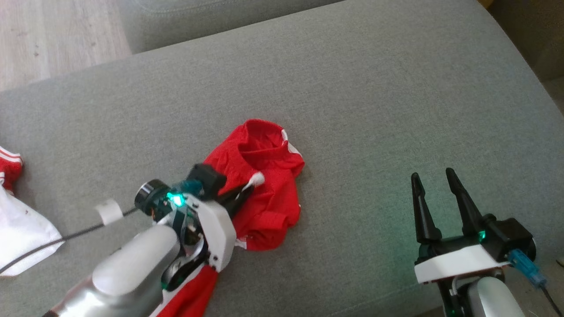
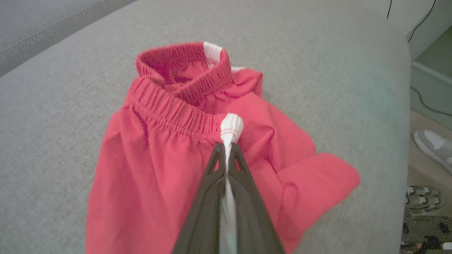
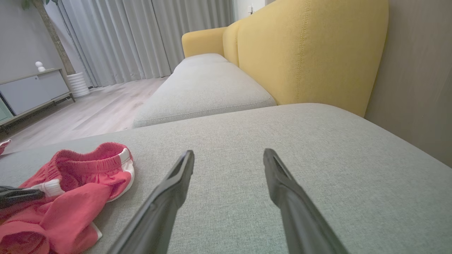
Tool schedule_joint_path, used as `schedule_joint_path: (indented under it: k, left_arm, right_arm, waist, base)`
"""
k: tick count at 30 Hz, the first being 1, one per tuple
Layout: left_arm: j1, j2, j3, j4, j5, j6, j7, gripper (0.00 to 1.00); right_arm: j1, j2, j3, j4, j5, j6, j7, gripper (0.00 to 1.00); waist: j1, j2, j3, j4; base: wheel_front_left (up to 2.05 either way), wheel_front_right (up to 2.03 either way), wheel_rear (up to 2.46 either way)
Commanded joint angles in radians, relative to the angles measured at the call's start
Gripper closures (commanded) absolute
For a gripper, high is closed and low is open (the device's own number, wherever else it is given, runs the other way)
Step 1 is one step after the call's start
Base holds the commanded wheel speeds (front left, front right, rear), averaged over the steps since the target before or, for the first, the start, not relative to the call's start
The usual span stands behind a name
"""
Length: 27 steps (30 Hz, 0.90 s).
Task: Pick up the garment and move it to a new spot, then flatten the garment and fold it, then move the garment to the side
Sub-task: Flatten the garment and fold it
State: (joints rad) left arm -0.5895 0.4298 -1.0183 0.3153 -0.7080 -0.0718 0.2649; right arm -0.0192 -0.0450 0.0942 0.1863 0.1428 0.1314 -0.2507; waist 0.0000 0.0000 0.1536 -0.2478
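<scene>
— What did the left gripper (image 2: pixel 225 145) hold?
— It pinched the white trim (image 2: pixel 231 127) of the crumpled red shorts (image 2: pixel 148 169) on the grey cushion (image 2: pixel 53 106).
— Around them?
— The right gripper (image 1: pixel 432 174) rested spread, well apart; 1 white garment (image 1: pixel 20 233) lay leftward.

no readable text, no brand marks, no numbers anywhere

Left gripper (image 2: pixel 226 147) tight on red shorts (image 2: pixel 141 176)
</scene>
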Motion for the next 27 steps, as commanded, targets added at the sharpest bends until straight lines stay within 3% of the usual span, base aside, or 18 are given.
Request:
schedule_joint_path:
  k: [1, 11, 20, 27]
  left_arm:
    - [-0.055, 0.012, 0.062, -0.037, -0.018, -0.004, -0.016, 1.0]
    - [-0.079, -0.089, 0.229, -0.131, -0.236, 0.022, -0.064, 1.0]
    - [-0.187, -0.247, 0.366, -0.169, -0.339, 0.131, -0.127, 1.0]
    - [-0.244, -0.349, 0.456, -0.156, -0.364, 0.229, -0.26, 1.0]
  right_arm:
    - [-0.027, -0.005, 0.019, -0.03, -0.007, -0.001, -0.011, 0.0]
    - [-0.024, -0.005, 0.028, -0.018, -0.008, -0.001, -0.011, 0.0]
    - [-0.041, -0.005, 0.042, -0.018, 0.011, -0.001, -0.011, 0.0]
    - [-0.051, -0.005, 0.045, -0.016, 0.029, -0.001, -0.011, 0.0]
  waist:
    - [0.0, 0.0, -0.004, 0.001]
    - [0.0, 0.0, -0.041, -0.008]
    - [0.0, 0.0, -0.053, -0.052]
    - [0.0, 0.0, -0.051, -0.083]
  base:
    - [0.0, 0.0, 0.0]
    - [0.0, 0.0, 0.0]
    - [0.0, 0.0, 0.0]
    - [0.0, 0.0, 0.0]
